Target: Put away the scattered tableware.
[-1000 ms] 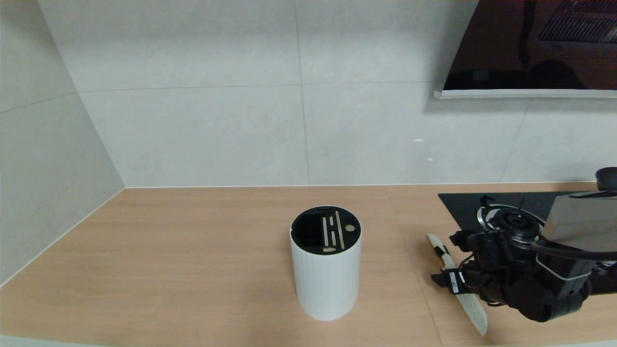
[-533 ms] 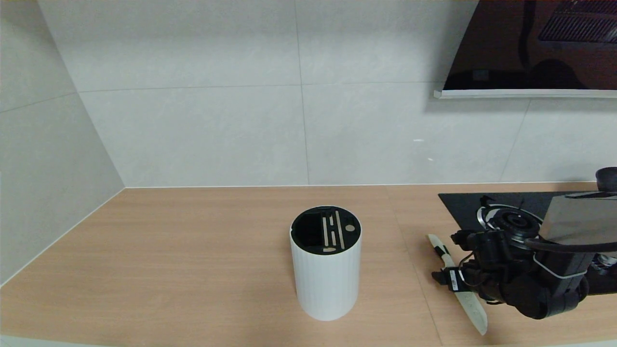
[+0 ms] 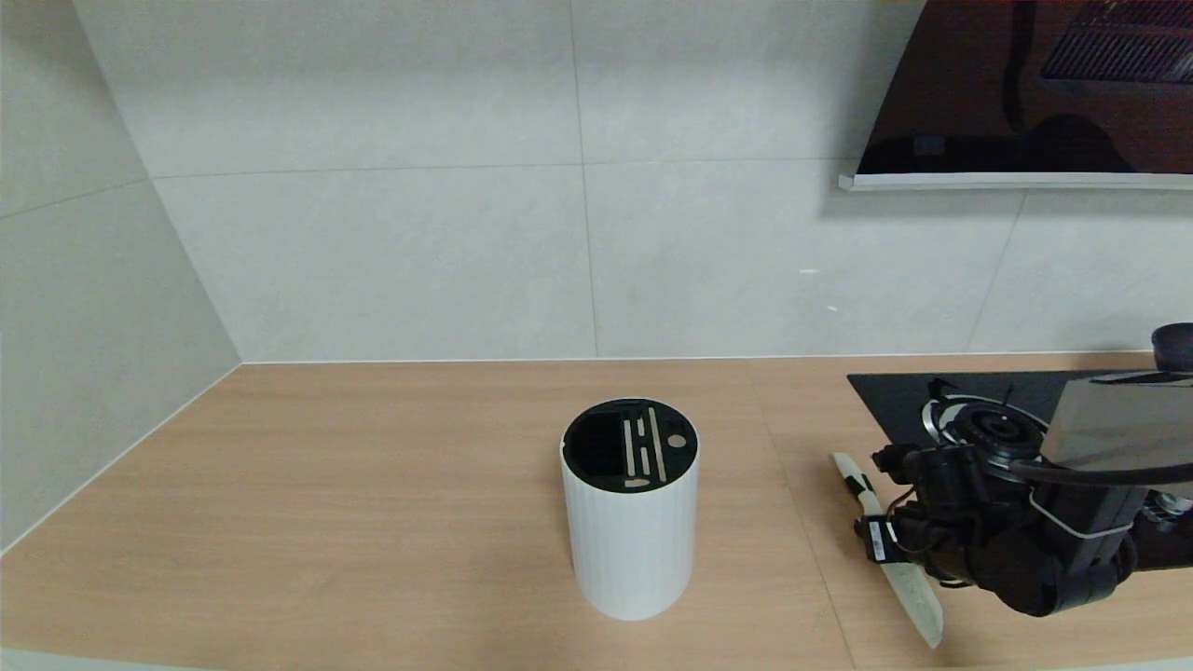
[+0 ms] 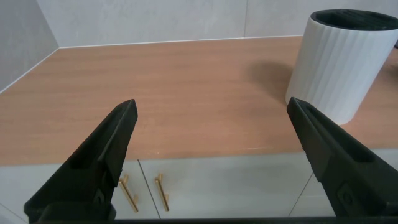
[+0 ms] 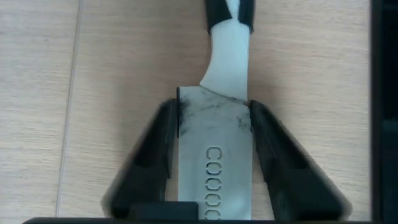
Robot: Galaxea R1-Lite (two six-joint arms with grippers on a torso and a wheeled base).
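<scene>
Risk, first entry: right gripper (image 5: pixel 214 112) had its two fingers pressed against the long edges of the knife (image 3: pixel 911 592) blade, just below the handle neck, while the knife lay flat on the countertop (image 3: pixel 373 485) beside the hob (image 3: pixel 885 391). Judged a closed grip on the blade, not on the handle.

- Blade looked thin and smooth. A pinch across its edges could slip or let the knife pivot once raised, with the handle end hanging free as a lever.
- One finger probably bore on the cutting edge, so pad damage or a skewed hold was possible.
- With fingers on the blade, most of its length remained free to enter a slot. The fingers might meet the holder's top before the knife was seated.
- Holder (image 3: pixel 631 522) was tall and narrow, standing free and well apart from the knife. A sideways knock at its rim could tip it.

Containers: white ribbed holder, upright, with a black insert (image 3: pixel 630 445) showing one large opening, several narrow slots and a small round hole. Nothing stood out of it. The depths of the openings were too dark to judge.

Left gripper (image 4: pixel 211 143) hung with jaws wide apart and nothing held at the counter's front edge, holder nearby.
</scene>
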